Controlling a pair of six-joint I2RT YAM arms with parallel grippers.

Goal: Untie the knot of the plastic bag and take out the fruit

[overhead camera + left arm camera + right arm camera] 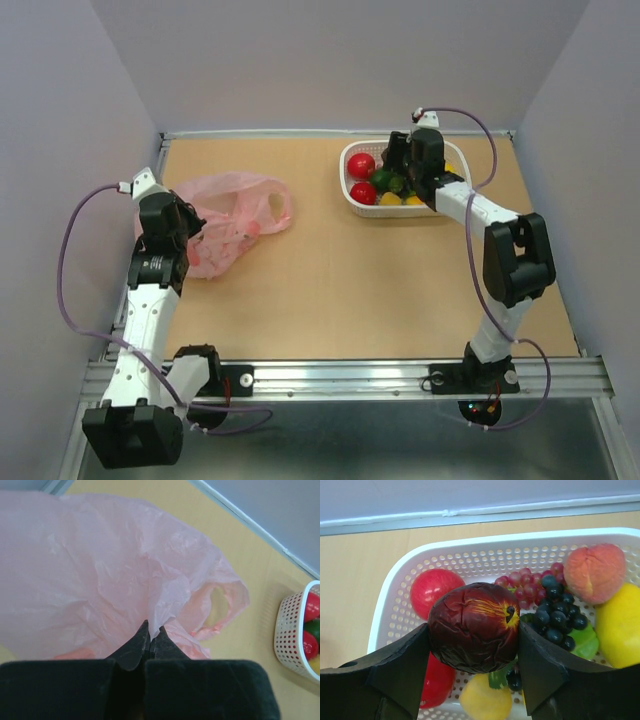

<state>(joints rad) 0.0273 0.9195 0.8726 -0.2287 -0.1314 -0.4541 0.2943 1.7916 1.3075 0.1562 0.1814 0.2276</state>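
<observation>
You've got a tan table [330, 290] filling most of the top view. The pink plastic bag [235, 215] is crumpled and partly lifted at middle left of it, with one handle loop pointing toward the centre. A white basket [345, 180] sits at upper right of centre, well apart from the bag.

Your right gripper [474, 645] hangs over the basket, and its fingers are spread wide and clamped on both sides of a wrinkled maroon fruit [475, 627].

Under it in the basket are a yellow fruit [620, 625], a peach [595, 572], a red apple [432, 590] and dark grapes [555, 610].

Your left gripper [152, 630] is at the bag's near edge with its fingers almost together. Plastic is caught between them.
</observation>
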